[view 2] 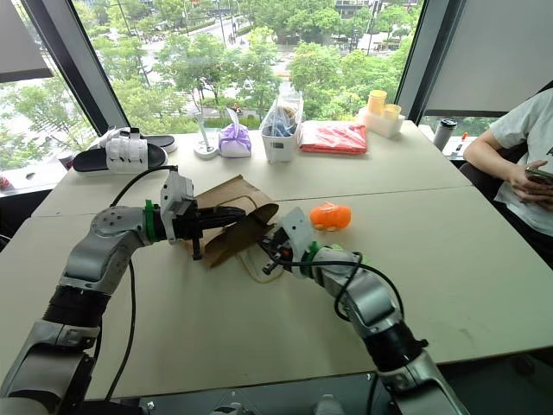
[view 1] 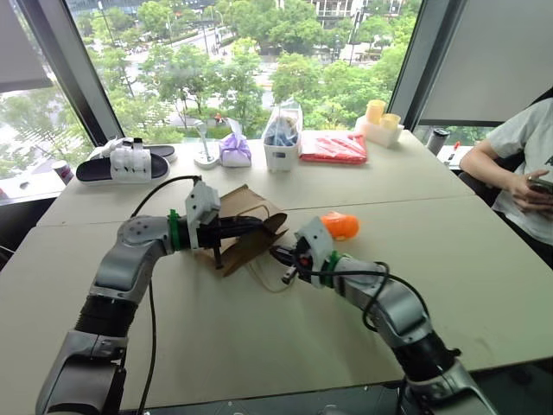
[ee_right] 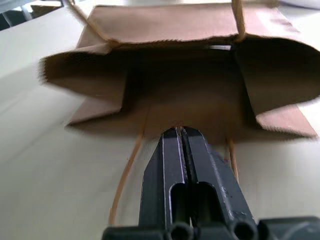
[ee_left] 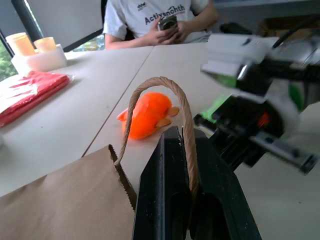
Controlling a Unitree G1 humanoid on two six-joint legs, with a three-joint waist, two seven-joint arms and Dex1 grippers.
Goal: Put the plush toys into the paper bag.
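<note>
While the paper bag [view 1: 246,226] lies on its side near the middle of the desk [view 1: 449,259], the left gripper [view 1: 256,226] reaches across it from the robot's left w/ fingers pressed together on the string handle at the upper edge of the mouth, holding that edge up. In this head view the right gripper [view 1: 278,254] points at the mouth from the right, just in front of it, fingers together & holding nothing. An orange plush toy [view 1: 340,226] sits on the desk right behind the right wrist, outside the bag. Along the window side of the desk: sandals [view 1: 130,161], a purple pouch [view 1: 234,150], a clear plastic bag [view 1: 282,136] w/ blue contents, a flat red packet [view 1: 333,147], yellow cups [view 1: 381,114]. A person [view 1: 523,173] sits at the right end of the desk.

Right eye view: a bit of bright green [view 2: 357,257] shows just beside the right forearm; can't tell what it is.

Left wrist view: fingers closed on the bag's cream string handle [ee_left: 160,107], which loops up past the tips; brown paper edge beside them. Orange toy on the desk beyond the loop, right arm close by.

Right wrist view: fingers shut tight, nothing between them, tips right at the lower lip of the open bag mouth [ee_right: 175,85]. Inside looks dark; no contents can be made out.
</note>
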